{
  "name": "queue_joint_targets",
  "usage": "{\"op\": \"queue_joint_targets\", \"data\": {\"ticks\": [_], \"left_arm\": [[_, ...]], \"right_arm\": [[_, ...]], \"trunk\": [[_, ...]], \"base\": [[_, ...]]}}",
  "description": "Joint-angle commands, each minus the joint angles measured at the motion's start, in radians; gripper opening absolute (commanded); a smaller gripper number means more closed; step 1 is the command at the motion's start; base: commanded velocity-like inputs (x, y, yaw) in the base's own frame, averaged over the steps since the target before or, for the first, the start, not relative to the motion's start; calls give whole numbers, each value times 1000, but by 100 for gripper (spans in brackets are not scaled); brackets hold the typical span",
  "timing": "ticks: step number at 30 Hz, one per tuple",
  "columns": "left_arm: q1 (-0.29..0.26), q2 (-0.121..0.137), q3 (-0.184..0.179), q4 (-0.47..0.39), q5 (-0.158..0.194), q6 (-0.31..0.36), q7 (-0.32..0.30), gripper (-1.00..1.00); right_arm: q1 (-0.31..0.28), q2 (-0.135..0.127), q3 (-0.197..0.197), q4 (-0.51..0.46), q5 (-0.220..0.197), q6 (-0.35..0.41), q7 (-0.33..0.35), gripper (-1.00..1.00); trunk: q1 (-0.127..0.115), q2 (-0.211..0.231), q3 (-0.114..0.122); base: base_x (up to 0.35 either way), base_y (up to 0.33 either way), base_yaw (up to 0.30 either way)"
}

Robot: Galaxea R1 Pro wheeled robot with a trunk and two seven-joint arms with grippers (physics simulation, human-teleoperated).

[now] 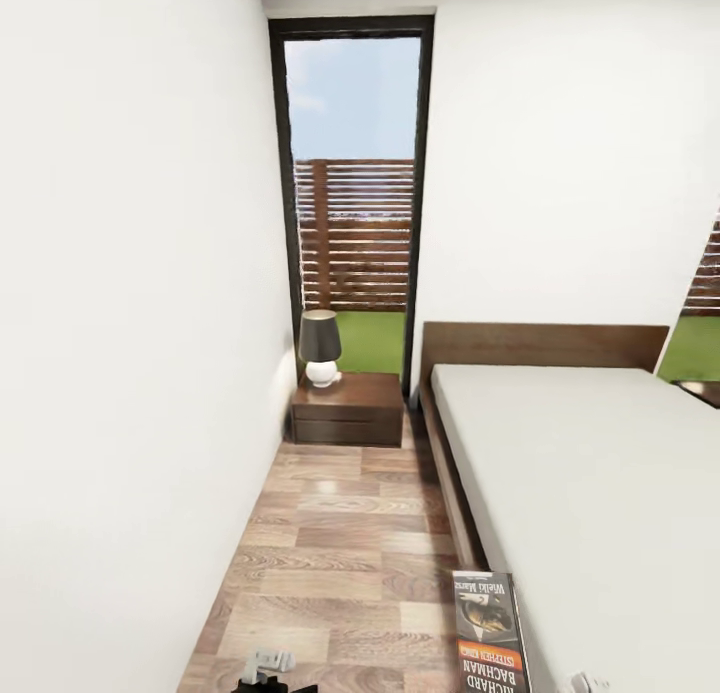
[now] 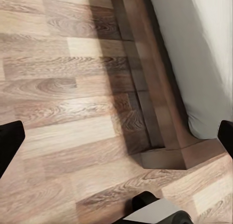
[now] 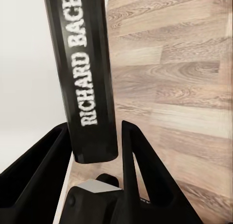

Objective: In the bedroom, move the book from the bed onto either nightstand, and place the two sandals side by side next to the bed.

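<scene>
Reading "RICHARD BACHMAN" in white on the orange band of the book [image 1: 490, 633], the head view is showing that paperback near the lower edge, its cover facing the camera with a grey picture above the band and smaller white lettering that is too blurred to make out, upright at the near corner of the bed [image 1: 590, 473] over the pale mattress edge. The nightstand [image 1: 347, 409] is standing at the far end of the wood-plank floor [image 1: 340, 543], beside the headboard and under the tall window [image 1: 352, 173], and it is carrying a lamp [image 1: 320, 348] with a dark shade and white base. The left wrist view is looking down on the floor and the bed's dark wooden corner post; the two dark fingertips [image 2: 9, 141] of the left gripper [image 2: 116, 141] are sitting far apart with nothing between them. The right wrist view is showing the book's black spine [image 3: 87, 73], lettered "RICHARD BACH…" in white, standing between the black fingers [image 3: 141, 170] of the right gripper [image 3: 94, 151], which are pressing against both of its sides and gripping it.
</scene>
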Motion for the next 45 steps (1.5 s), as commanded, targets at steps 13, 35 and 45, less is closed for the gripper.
{"op": "queue_joint_targets", "data": {"ticks": [13, 35, 45], "left_arm": [[-1, 0, 7, 0, -4, -2, -4, 100], [-1, 0, 7, 0, -4, -2, -4, 100], [-1, 0, 7, 0, -4, -2, -4, 100]], "right_arm": [[-1, -1, 3, -1, -13, 11, 1, -100], [-1, -1, 2, -1, -13, 11, 0, -100], [-1, -1, 1, -1, -13, 11, 0, -100]], "trunk": [[0, -1, 2], [0, -1, -26], [0, -1, -42]], "base": [[0, 0, -180], [0, 0, -1], [0, 0, 0]]}}
